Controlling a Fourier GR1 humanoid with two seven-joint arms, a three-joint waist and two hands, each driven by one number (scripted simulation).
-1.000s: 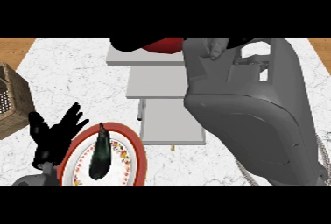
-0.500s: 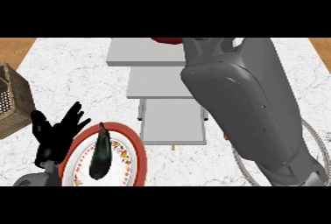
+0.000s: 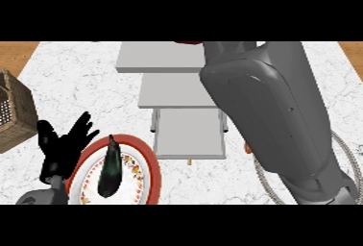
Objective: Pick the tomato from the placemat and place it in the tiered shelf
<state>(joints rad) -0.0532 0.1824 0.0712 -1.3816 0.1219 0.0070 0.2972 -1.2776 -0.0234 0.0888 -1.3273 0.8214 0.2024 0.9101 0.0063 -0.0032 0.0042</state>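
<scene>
A grey tiered shelf point(image 3: 181, 96) stands at the middle of the marble counter, its three steps running from the top edge down toward me. A thin red sliver of the tomato point(image 3: 188, 42) shows at the picture's top edge, over the shelf's far tier. My right forearm point(image 3: 269, 110) reaches from the lower right across the shelf's right side to that edge, and the hand itself is cut off there. My left hand point(image 3: 62, 144) rests open at the lower left, fingers spread and pointing up, beside a plate.
A red-rimmed plate point(image 3: 145, 166) holding a dark eggplant point(image 3: 110, 168) lies at the lower left. A wicker basket point(image 3: 14, 115) sits at the left edge. The round placemat's rim point(image 3: 346, 146) shows under my right arm, with a small orange item point(image 3: 248, 149) beside it.
My right arm has stretched farther away over the shelf, carrying the tomato toward the far tier. The hand and most of the tomato have left the picture. The left hand has stayed still.
</scene>
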